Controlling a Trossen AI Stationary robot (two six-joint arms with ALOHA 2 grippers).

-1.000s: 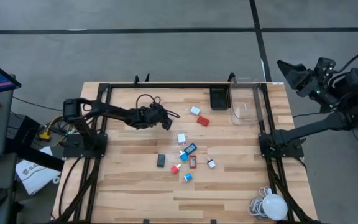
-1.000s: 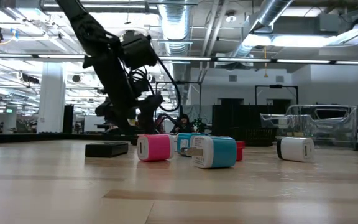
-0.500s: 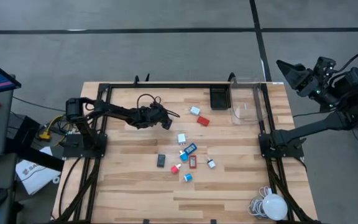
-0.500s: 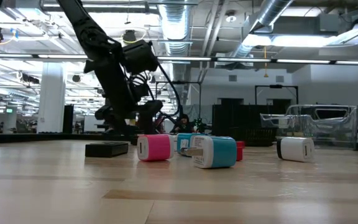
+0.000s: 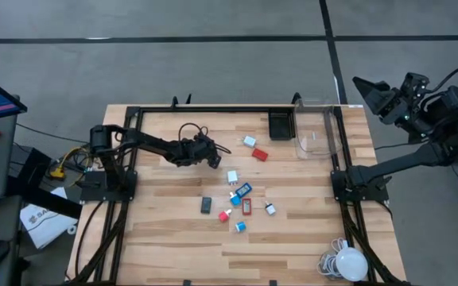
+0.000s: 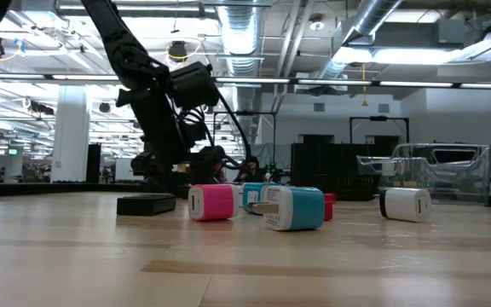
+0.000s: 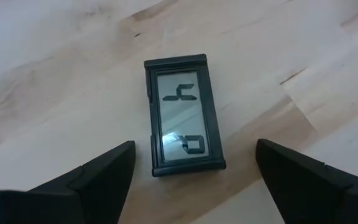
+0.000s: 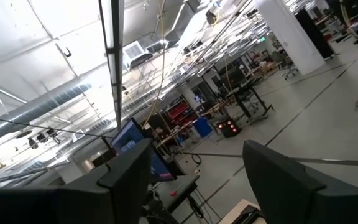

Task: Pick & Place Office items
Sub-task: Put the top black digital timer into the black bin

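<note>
Black clock (image 7: 184,115) flat, long axis between fingers | left pincer (image 7: 194,177) spread, above it

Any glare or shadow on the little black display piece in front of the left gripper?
Left wrist view: the black display piece lies evenly lit between the open left gripper fingers, with one pale reflection low on its screen and the marks readable; the table glares beyond it. High view: even light, soft shadows. Low view: bright ceiling lights leave the left arm dark.
</note>
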